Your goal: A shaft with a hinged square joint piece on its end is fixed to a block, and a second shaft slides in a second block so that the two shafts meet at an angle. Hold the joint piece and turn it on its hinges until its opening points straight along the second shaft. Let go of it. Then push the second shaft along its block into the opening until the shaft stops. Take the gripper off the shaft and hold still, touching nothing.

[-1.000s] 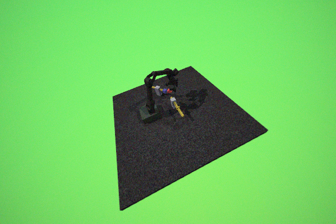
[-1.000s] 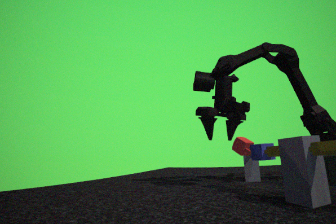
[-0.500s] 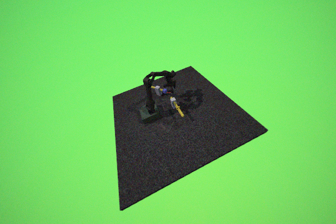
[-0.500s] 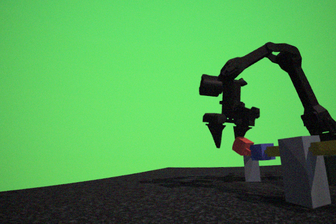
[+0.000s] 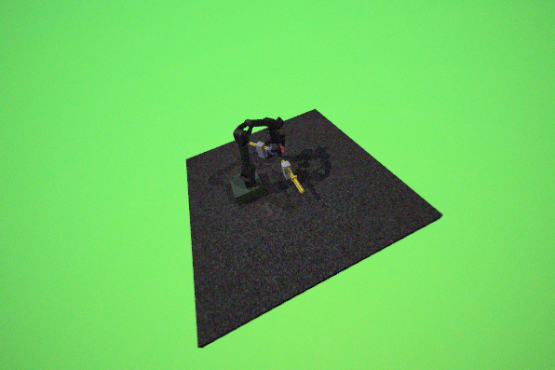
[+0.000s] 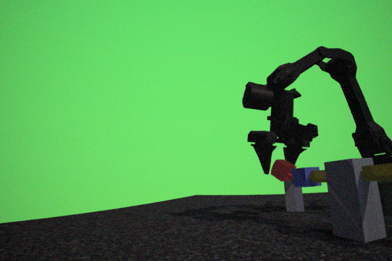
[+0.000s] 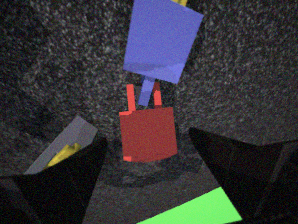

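The red joint piece (image 5: 282, 150) (image 6: 283, 170) (image 7: 148, 134) is hinged on a blue tab (image 6: 300, 177) (image 7: 162, 40) at the end of the fixed yellow shaft (image 5: 252, 143) (image 6: 318, 176). That shaft is held in a grey block (image 5: 262, 150) (image 6: 343, 196). The second yellow shaft (image 5: 296, 183) (image 7: 62, 154) passes through another grey block (image 5: 286, 170) (image 6: 294, 199) (image 7: 78, 131), with its near end short of the joint piece. My gripper (image 6: 279, 168) (image 7: 148, 136) is open and points down, its fingers on either side of the red piece with gaps. The red piece's opening is hidden.
The arm's green base box (image 5: 247, 190) stands on the dark table (image 5: 279, 251), left of the second shaft in the top view. The two grey blocks stand on either side of the joint area. The table's edge shows at the bottom of the wrist view.
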You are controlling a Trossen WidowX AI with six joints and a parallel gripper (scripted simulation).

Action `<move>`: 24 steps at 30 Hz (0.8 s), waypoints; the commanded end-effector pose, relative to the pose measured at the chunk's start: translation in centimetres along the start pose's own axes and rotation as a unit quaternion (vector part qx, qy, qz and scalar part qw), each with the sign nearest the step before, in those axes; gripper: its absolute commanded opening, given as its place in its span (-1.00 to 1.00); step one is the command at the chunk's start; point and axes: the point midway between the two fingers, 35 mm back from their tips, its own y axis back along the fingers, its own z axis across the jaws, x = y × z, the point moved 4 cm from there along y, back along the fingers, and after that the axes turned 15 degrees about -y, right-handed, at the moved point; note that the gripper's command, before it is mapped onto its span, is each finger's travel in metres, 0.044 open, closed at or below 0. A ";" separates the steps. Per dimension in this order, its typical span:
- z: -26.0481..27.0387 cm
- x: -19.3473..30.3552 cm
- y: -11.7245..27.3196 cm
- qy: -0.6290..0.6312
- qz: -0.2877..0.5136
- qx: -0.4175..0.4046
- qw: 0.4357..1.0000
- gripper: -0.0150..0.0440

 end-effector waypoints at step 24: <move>0.2 -0.1 -2.5 -0.001 0.002 -0.002 1.000 0.12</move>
